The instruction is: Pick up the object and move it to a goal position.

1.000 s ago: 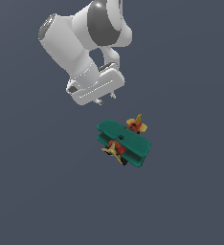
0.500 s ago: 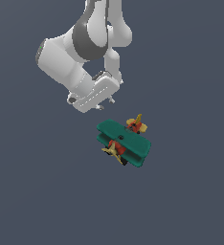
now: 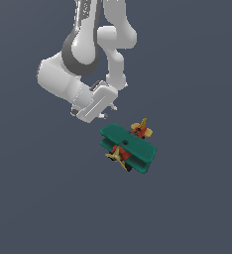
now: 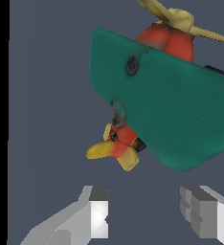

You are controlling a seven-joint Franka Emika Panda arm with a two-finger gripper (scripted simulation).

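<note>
the toy biplane (image 3: 129, 147) sits on the dark grey floor (image 3: 197, 198), its teal wings stacked, red-orange body between them, a yellow propeller (image 3: 118, 157) at one end and yellow tail (image 3: 142, 124) at the other. the gripper (image 3: 109, 105) hangs just beside it, toward the exterior view's left and above, apart from the plane. in the wrist view the fingers (image 4: 98, 215) stand spread wide with nothing between them; the tiny wheels are probably the dark bits under the wing.

A plain slate-grey floor (image 3: 197, 208) carries only the toy biplane (image 3: 129, 147) (teal wings uppermost)
</note>
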